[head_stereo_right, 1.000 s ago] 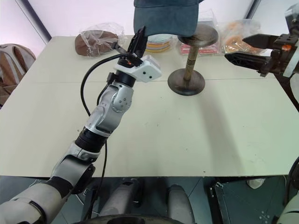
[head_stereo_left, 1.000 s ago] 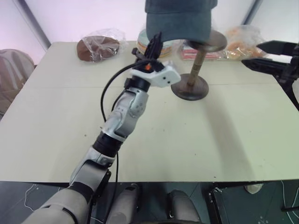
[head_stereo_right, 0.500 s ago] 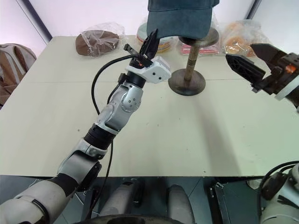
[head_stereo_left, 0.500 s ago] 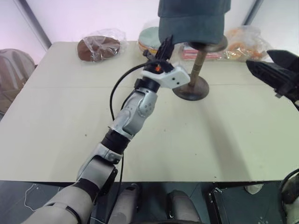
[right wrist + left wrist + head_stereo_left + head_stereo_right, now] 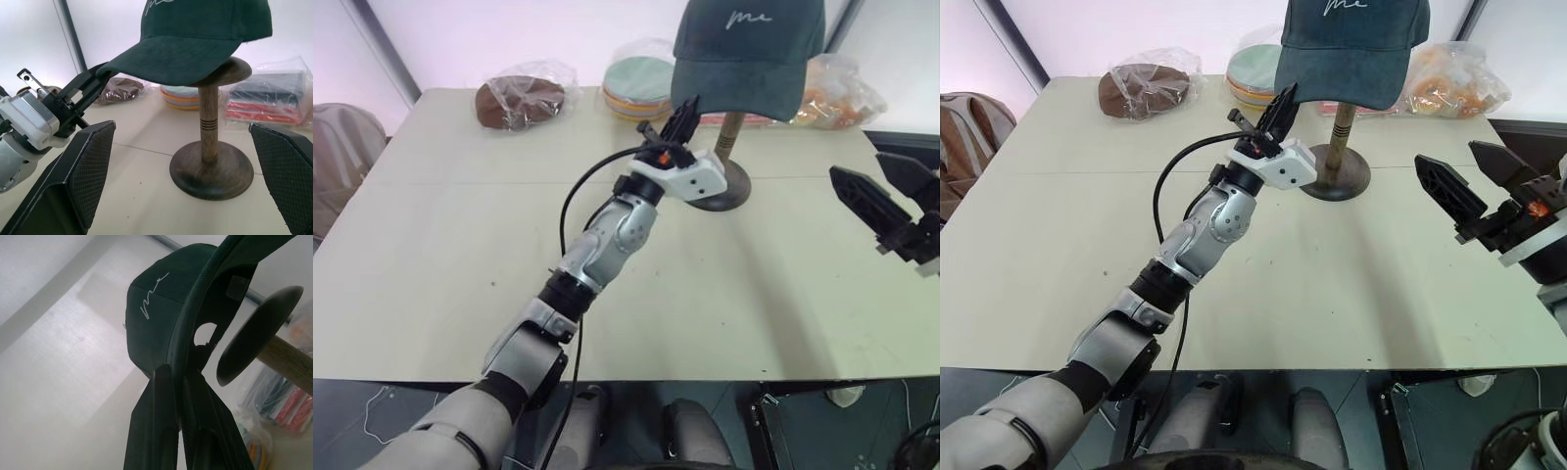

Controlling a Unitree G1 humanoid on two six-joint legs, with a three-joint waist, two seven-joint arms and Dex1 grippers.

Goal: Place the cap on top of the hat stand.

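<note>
The dark teal cap (image 5: 749,54), white script on its front, hangs tilted over the domed top of the hat stand (image 5: 732,132) at the table's far middle. My left gripper (image 5: 685,106) is shut on the brim's edge, just left of the stand's post. In the left wrist view the black fingers (image 5: 159,426) pinch the brim (image 5: 195,308) beside the stand's round top (image 5: 254,333). The right wrist view shows the cap (image 5: 195,39) held above the dome (image 5: 230,71). My right gripper (image 5: 860,168) stands open and empty at the near right, apart from the stand.
Along the table's far edge lie a plastic-wrapped brown stack (image 5: 522,98), a stack of coloured discs (image 5: 641,83) and wrapped packages (image 5: 847,98). The stand's round base (image 5: 729,191) sits on the beige table (image 5: 450,284). A brown bag (image 5: 342,147) lies off the left side.
My left gripper carried the cap rightward and a little lower, from beside the stand's top to over it. My right gripper drew back toward the near right.
</note>
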